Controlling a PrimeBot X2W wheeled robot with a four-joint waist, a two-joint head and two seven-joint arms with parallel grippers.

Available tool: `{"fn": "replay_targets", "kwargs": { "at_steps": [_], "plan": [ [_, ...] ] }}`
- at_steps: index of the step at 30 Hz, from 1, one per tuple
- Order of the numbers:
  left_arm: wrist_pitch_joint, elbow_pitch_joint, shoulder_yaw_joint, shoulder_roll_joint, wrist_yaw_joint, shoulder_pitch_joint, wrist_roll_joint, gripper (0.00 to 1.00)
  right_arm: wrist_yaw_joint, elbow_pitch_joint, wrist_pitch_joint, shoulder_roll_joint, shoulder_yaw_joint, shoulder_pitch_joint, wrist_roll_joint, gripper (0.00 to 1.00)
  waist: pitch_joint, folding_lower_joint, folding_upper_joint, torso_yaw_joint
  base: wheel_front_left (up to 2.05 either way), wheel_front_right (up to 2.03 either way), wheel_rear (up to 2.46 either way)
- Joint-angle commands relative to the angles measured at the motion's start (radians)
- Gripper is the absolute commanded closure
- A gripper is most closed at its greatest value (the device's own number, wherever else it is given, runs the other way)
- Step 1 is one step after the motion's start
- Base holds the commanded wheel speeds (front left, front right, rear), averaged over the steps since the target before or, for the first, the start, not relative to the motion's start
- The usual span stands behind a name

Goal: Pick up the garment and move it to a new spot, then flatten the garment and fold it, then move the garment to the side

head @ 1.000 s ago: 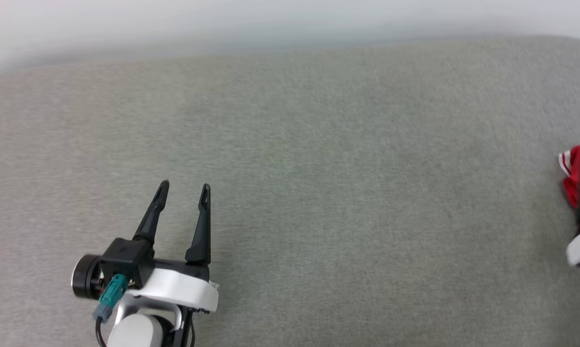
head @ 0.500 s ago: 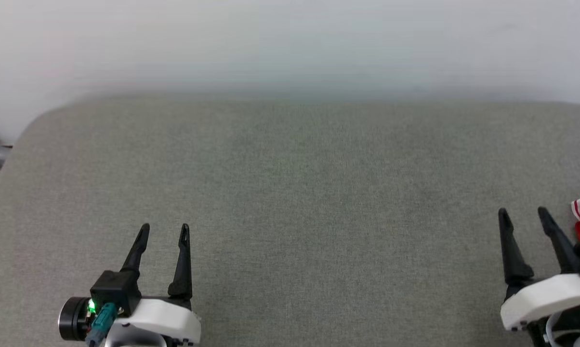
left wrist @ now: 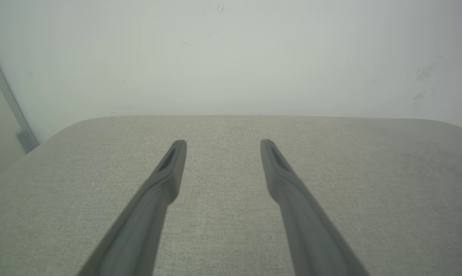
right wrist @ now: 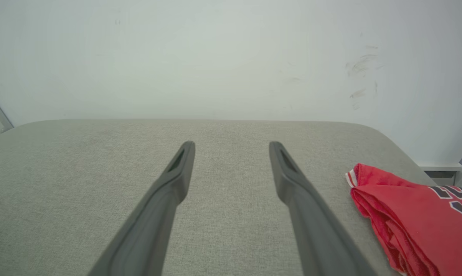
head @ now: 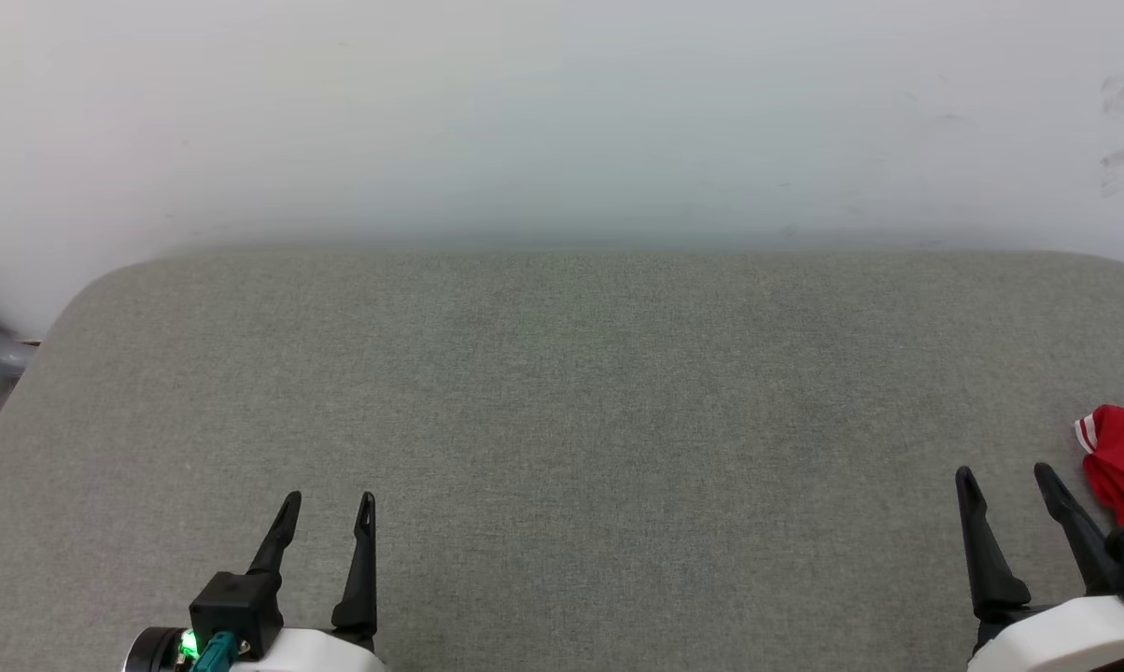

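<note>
A: Now, left gripper (head: 330, 497) first?

B: Spread wide, empty. Bare grey cushion (head: 562, 392) between and ahead of the fingers (left wrist: 164, 188).

A: And right gripper (head: 1003, 469)?

B: Parted just as wide, gripping nothing. Same bare cushion between those fingers. Both grippers low over the cushion, fingers pointing toward the wall (head: 562, 121).

A: Garment (right wrist: 407, 214)?

B: Just beside the right gripper, off its outer finger, clear of it. Bunched in loose folds on the cushion, near the edge on that side. Red, with a red-and-white striped hem at the end nearest the fingertips and dark white-edged letters farther out. Well apart from the left gripper.

A: Farther out?

B: Rounded cushion corners beyond both sets of fingertips, then pale wall. Dark scuffs (right wrist: 361, 65) up on the wall, ahead of the right gripper and toward the garment's side. Grey metal bar (left wrist: 8, 103) off the left gripper's outer side, past the cushion edge.
</note>
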Motion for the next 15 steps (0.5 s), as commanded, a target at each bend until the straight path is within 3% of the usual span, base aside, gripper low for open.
{"fn": "replay_targets", "kwargs": {
  "at_steps": [1,15],
  "plan": [
    [-0.004,0.002,-0.001,0.001,-0.006,0.012,0.005,0.00,-0.001,-0.010,0.005,0.005,0.006,0.014,-0.003,0.00,-0.001,0.0001,0.0000,-0.001,0.00,0.00,0.00],
    [-0.004,0.012,0.000,0.006,-0.007,-0.005,0.008,0.00,-0.001,-0.031,0.019,0.008,0.025,0.009,-0.012,0.00,0.004,0.0001,0.0000,-0.014,0.00,0.00,0.00]
  ]
}}
